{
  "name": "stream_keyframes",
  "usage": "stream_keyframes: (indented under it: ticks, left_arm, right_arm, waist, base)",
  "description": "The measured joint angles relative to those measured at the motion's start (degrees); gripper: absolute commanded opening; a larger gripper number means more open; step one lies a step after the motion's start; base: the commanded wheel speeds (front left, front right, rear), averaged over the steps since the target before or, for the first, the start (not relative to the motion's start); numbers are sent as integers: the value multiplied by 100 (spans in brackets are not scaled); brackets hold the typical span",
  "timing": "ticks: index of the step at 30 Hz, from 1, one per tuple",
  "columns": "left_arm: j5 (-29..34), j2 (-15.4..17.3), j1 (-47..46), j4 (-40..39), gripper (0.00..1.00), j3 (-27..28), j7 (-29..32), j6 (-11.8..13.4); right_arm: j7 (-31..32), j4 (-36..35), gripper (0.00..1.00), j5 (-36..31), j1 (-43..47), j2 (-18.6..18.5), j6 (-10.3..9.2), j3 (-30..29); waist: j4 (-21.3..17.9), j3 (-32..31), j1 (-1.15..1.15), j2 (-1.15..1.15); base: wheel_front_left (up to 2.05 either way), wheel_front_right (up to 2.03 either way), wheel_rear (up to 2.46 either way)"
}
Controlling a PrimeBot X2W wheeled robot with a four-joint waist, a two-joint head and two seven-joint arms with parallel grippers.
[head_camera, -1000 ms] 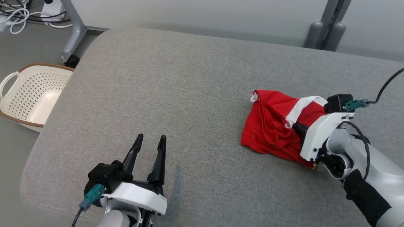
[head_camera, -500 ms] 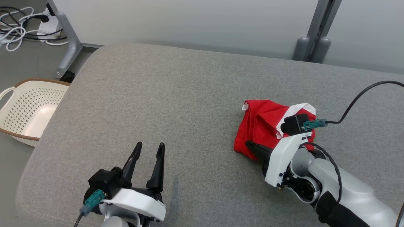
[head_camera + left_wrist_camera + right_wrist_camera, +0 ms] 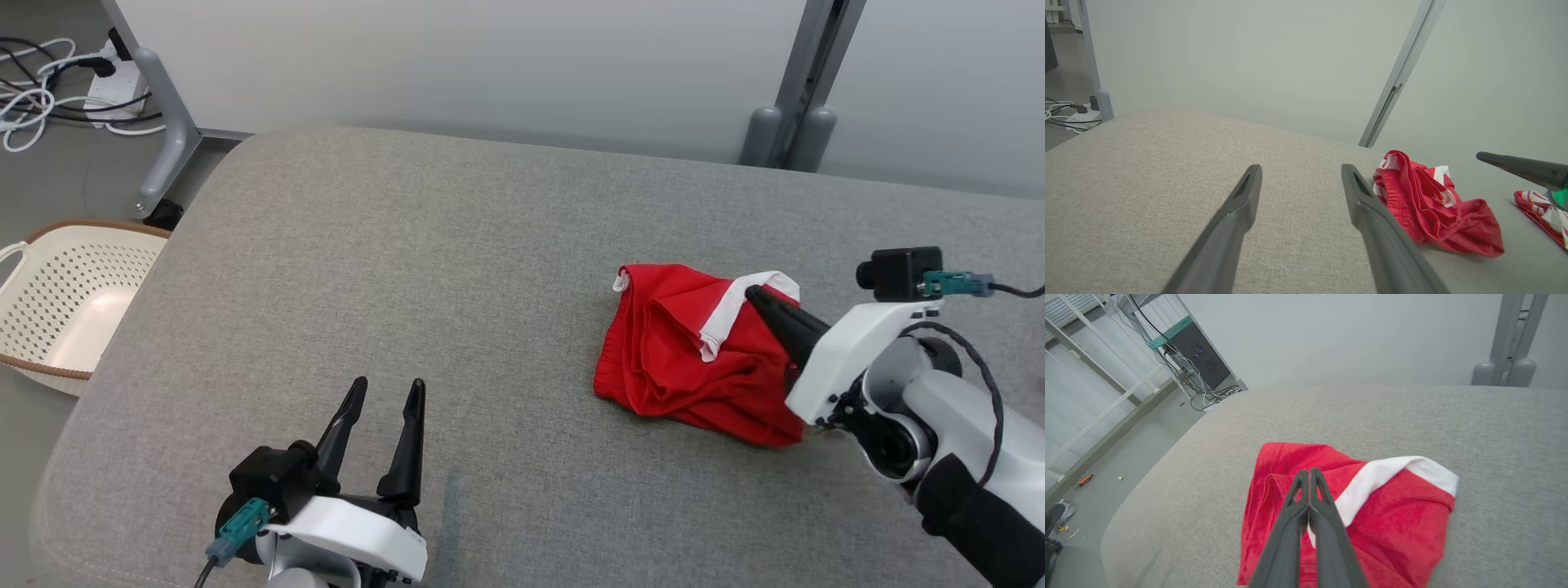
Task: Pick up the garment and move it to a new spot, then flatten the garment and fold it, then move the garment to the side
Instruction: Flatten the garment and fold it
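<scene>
The garment (image 3: 678, 359) is a red piece with a white band, lying crumpled on the right part of the grey padded surface (image 3: 408, 261). My right gripper (image 3: 755, 292) is shut with nothing between its fingers, and its tips point up-left over the white band. In the right wrist view the right gripper (image 3: 1306, 471) hovers above the garment (image 3: 1400, 522). My left gripper (image 3: 388, 384) stands open and empty near the front edge, well left of the garment. In the left wrist view the left gripper (image 3: 1300, 167) sits to the left of the garment (image 3: 1433, 204).
A cream perforated basket (image 3: 65, 286) stands on the floor left of the surface. Cables (image 3: 41, 82) and a grey frame leg (image 3: 163, 122) are at the back left, grey posts (image 3: 784, 131) at the back right. Another red and white cloth (image 3: 1541, 210) lies at the far right.
The head camera has shifted. My shut right gripper swung across the garment, from its lower edge to over the white band, and the folds changed shape. The left gripper has stayed put.
</scene>
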Motion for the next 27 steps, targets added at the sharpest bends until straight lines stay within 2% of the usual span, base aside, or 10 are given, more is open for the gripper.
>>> stream_keyframes:
  ticks: [5,10,14,21,27]
  left_arm:
    - [0,-13,-15,0,100,-23,0,-20]
    - [0,-32,-102,33,100,-42,0,-26]
    - [0,-37,-132,51,100,-34,0,-25]
    - [0,-57,-172,64,100,-58,0,-26]
    - [-5,-69,-196,58,100,-80,0,-42]
  right_arm:
    - [254,409,0,-8,-175,-75,1,170]
    - [820,971,0,107,-273,-16,0,393]
    - [1172,1126,0,266,-318,71,0,522]
    - [1270,1190,0,383,-481,82,0,672]
    - [1057,1205,0,409,-803,36,0,693]
  waist:
    - [-15,136,0,0]
    - [79,262,0,0]
    - [192,314,0,0]
    - [380,408,0,0]
    - [564,521,0,0]
  base:
    - [0,0,0]
    - [0,0,0]
    - [0,0,0]
    - [0,0,0]
    - [0,0,0]
